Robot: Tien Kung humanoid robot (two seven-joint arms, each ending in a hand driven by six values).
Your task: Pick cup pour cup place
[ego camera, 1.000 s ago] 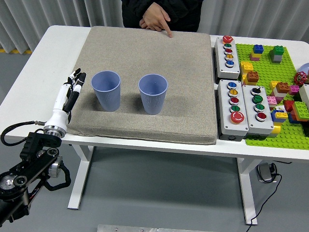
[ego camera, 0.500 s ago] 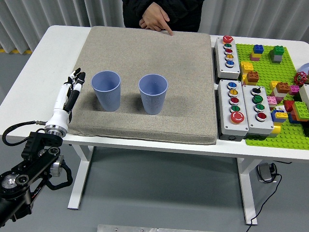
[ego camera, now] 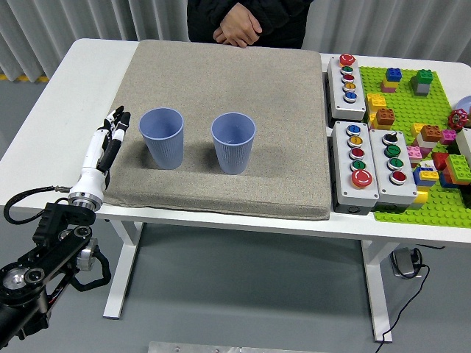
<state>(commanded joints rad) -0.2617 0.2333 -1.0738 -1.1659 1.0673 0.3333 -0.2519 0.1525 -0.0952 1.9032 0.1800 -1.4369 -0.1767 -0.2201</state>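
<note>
Cups: two blue, upright on grey mat (ego camera: 221, 110) spread over white tabletop (ego camera: 88, 81). Left cup (ego camera: 162, 137) positioned near mat's left edge; right cup (ego camera: 233, 143) set apart beside it, nearer mat centre. Left robot hand (ego camera: 109, 140) extended at mat's left edge, just beside left cup, fingers straight, nothing held. Person's hands (ego camera: 237, 28) clasped at mat's far edge. Button boxes (ego camera: 364, 165) placed right of mat.

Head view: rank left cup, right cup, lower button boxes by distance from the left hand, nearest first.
From the left hand:
1. Left cup, just right of the hand on the mat.
2. Right cup, mid-mat.
3. Lower button boxes, off the mat's right edge.
</note>
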